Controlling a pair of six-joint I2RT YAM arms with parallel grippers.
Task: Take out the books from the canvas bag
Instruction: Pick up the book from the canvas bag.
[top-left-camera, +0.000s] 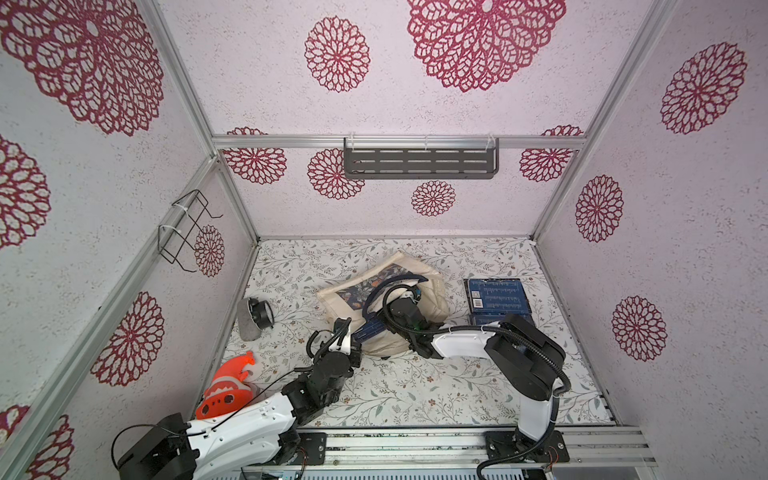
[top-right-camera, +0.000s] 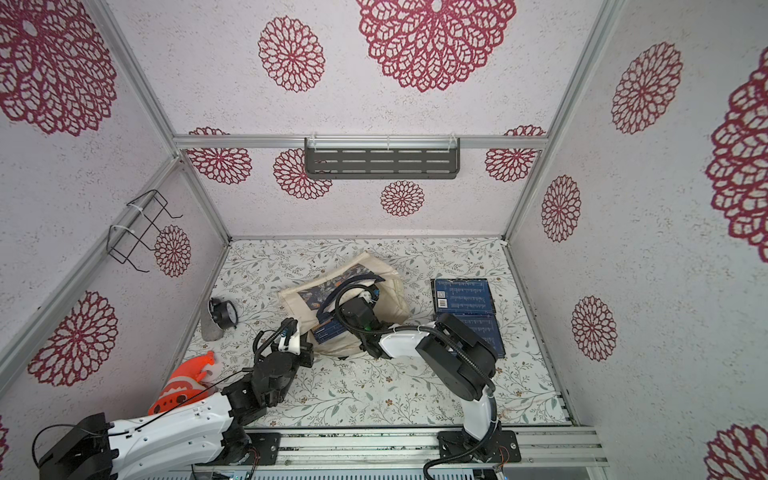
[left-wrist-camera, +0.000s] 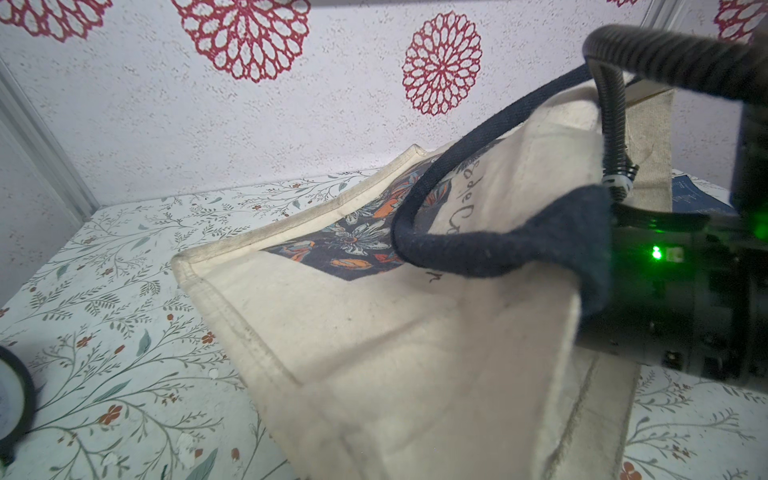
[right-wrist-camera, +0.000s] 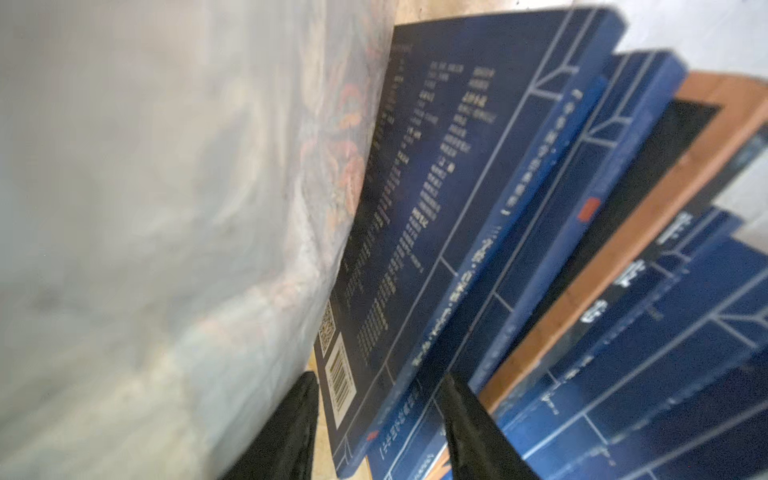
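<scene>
Okay, in a top view: canvas bag (top-left-camera: 330, 301) slumped centre; left gripper (top-left-camera: 354, 334) at its mouth, jaws pressed together, apparently pinching the rim; stacked books (top-left-camera: 496, 295) lie outside, just beside.
Left wrist: cloth soft, floppy, tented up.
Right wrist: right gripper (right-wrist-camera: 380, 376) inside the bag, jaws spread astride a blue book (right-wrist-camera: 436, 187).
Handling: likely thin, stiff, slick; pinch across the covers near the barcode corner.

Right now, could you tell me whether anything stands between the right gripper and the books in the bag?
Nothing visible does: the right gripper is inside the bag, its open jaws either side of the nearest book.
</scene>
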